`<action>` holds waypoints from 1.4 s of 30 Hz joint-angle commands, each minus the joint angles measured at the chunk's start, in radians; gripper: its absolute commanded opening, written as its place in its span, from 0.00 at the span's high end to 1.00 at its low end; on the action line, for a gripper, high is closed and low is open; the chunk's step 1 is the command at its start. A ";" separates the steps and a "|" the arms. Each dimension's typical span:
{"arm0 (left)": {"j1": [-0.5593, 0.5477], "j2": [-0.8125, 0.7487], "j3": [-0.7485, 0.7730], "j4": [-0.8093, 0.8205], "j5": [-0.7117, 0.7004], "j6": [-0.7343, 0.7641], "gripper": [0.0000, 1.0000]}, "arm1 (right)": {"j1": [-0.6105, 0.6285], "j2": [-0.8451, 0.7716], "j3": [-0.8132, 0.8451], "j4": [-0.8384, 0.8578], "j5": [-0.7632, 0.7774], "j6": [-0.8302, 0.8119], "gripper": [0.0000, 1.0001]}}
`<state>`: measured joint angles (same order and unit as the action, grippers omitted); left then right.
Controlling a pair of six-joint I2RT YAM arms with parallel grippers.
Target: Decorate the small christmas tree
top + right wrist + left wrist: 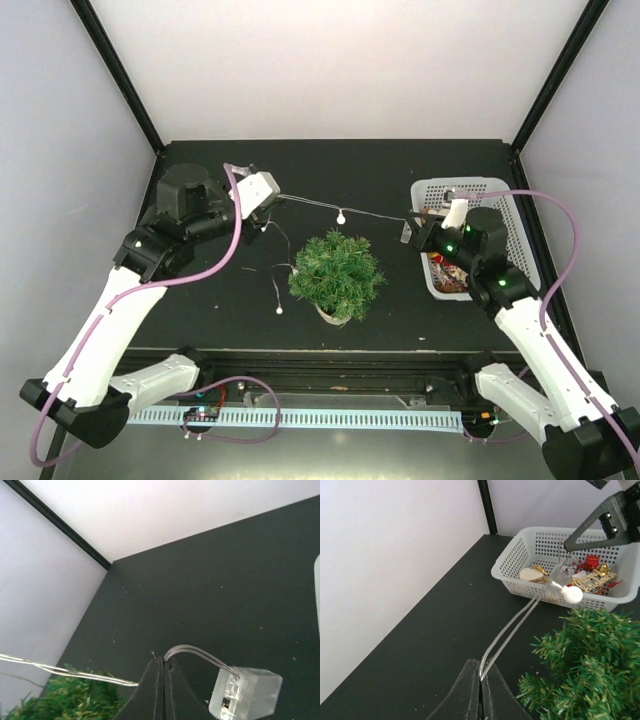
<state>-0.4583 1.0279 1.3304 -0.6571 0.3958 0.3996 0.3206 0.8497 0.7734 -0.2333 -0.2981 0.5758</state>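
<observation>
We find small christmas tree [337, 273] at table centre, branches bare. Left gripper [481, 677] and right gripper [163, 666] both pinch light string [341, 215], stretched at tree's 12 o'clock, undraped. Ornaments lie in basket [515, 200] at 3 o'clock. We judge task barely begun.

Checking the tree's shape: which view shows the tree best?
Top external: the whole tree shows, base included. Left wrist catches only branches at its lower right; right wrist only a few tips at lower left.
</observation>
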 commanded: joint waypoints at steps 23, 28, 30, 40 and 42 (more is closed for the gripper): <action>0.078 0.098 -0.268 0.232 0.121 -0.125 0.98 | 0.307 0.084 0.090 -0.176 0.462 -0.034 0.99; 0.078 0.072 -0.304 0.237 0.136 -0.132 0.98 | 0.433 0.054 0.095 -0.264 0.588 -0.007 0.99; 0.078 0.063 -0.310 0.230 0.141 -0.130 0.98 | 0.471 0.042 0.095 -0.300 0.626 0.009 0.99; 0.078 0.011 -0.322 0.200 0.147 -0.124 0.99 | 0.638 -0.018 0.107 -0.448 0.753 0.108 0.99; 0.078 0.008 -0.323 0.197 0.148 -0.123 0.98 | 0.678 -0.013 0.115 -0.478 0.786 0.126 0.99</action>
<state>-0.3870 1.0557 1.0107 -0.4580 0.5217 0.2829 0.9325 0.8448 0.8471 -0.6373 0.3843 0.6430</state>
